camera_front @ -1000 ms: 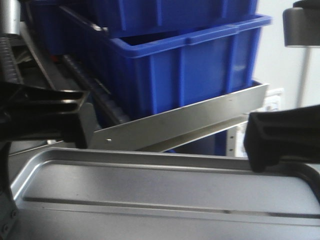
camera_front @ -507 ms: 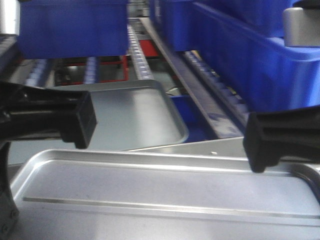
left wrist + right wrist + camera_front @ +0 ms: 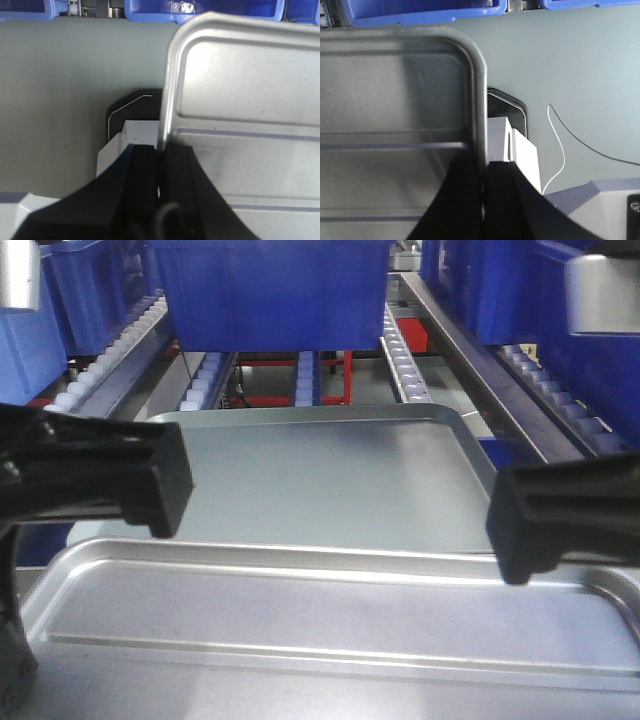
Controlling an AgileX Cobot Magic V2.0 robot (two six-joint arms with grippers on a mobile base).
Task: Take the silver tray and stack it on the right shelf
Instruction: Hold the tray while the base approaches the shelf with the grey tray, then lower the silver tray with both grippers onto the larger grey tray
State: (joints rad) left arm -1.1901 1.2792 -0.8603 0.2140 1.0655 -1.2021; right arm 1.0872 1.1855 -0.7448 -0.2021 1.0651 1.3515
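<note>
While both arms carry the load, the silver tray (image 3: 320,610) hangs level in the near foreground of the front view, clear of the rack, its long axis running left to right across the robot's front. The left pincer (image 3: 159,167) is pressed together on the rolled rim of the tray's left short end, one finger inside the rim and one outside. The right pincer (image 3: 482,175) pinches the right short end the same way, so the tray spans between them and neither arm is nearer. Straight ahead, beyond the tray's far long edge, lies the right shelf (image 3: 470,350), with pale roller tracks between steel rails sloping toward the camera. A larger, duller grey tray (image 3: 320,475) appears to rest across those rollers at the near end, and a blue bin (image 3: 270,290) sits further up the lane behind it. The held tray's far rim looks roughly parallel to the grey tray's near edge, and roughly centred on it — though how much height separates the two cannot be read from here. Judgement: the coming move is a straight forward carry, long edge leading, both arms advancing together so the tray does not skew. The ridged tray should then lower onto the grey one. Risk — its far rim could catch the grey tray's raised lip if it goes in too low.
</note>
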